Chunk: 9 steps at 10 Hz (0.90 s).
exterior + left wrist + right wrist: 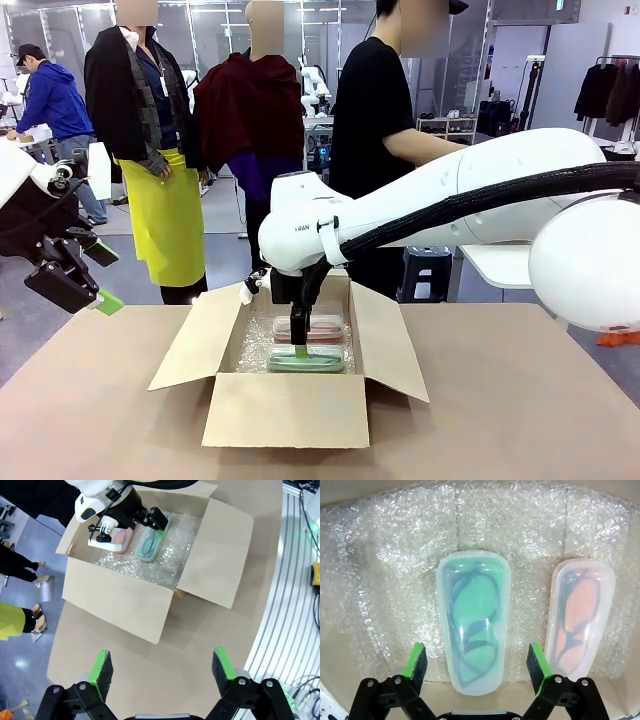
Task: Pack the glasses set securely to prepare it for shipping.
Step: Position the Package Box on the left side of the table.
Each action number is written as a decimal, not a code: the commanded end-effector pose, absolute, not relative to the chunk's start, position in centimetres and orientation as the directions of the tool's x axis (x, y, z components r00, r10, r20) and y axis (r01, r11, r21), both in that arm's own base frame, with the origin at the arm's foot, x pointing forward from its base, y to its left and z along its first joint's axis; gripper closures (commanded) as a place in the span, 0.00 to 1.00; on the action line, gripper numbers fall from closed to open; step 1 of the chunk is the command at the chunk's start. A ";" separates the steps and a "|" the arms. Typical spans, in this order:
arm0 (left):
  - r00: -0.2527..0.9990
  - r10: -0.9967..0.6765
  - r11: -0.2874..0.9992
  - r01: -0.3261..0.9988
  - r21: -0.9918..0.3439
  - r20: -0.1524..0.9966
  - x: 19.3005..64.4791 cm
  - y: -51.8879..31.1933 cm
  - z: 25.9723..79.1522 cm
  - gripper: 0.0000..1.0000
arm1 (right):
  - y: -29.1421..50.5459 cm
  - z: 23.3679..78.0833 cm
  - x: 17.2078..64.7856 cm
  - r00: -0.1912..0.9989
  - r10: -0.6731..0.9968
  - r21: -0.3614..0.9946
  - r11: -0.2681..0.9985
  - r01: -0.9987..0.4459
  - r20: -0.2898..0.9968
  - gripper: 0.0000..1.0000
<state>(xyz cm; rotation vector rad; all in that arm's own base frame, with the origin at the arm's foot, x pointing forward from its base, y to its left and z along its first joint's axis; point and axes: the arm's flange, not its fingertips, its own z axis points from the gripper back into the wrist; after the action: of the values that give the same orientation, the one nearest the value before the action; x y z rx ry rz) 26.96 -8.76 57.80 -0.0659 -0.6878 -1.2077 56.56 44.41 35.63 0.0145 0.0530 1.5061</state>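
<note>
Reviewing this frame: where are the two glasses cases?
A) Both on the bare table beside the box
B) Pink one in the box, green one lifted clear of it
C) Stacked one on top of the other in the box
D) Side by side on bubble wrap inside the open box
D: the right wrist view shows the mint green case and the pink case lying side by side, apart, on the bubble wrap lining the cardboard box.

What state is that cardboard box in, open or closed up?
Open. The cardboard box has its flaps folded outward, and the mint green case and pink case lie side by side on bubble wrap inside.
</note>
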 end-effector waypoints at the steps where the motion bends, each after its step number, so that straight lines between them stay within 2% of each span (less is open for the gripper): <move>1: 0.175 -0.838 0.375 0.873 0.313 0.518 26.9 -8.6 57.9 0.00 | 44.7 35.7 56.4 0.060 0.998 0.041 0.061 -0.997 -0.025 0.00; 8: 0.180 -0.835 0.379 0.873 0.306 0.520 27.0 -8.8 57.8 0.00 | 44.4 35.6 56.6 0.064 0.998 0.043 0.065 -0.997 -0.026 0.00; 9: 0.284 -0.773 0.484 0.841 0.239 0.567 29.4 -8.8 58.6 0.00 | 43.0 38.3 55.3 0.041 0.999 -0.008 0.040 -0.999 -0.028 0.00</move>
<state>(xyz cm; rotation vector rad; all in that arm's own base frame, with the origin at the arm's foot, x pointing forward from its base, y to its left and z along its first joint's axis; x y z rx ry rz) 27.48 -8.63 57.90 -0.0811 -0.6856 -1.1711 56.62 44.22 36.31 0.0075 0.0427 1.5081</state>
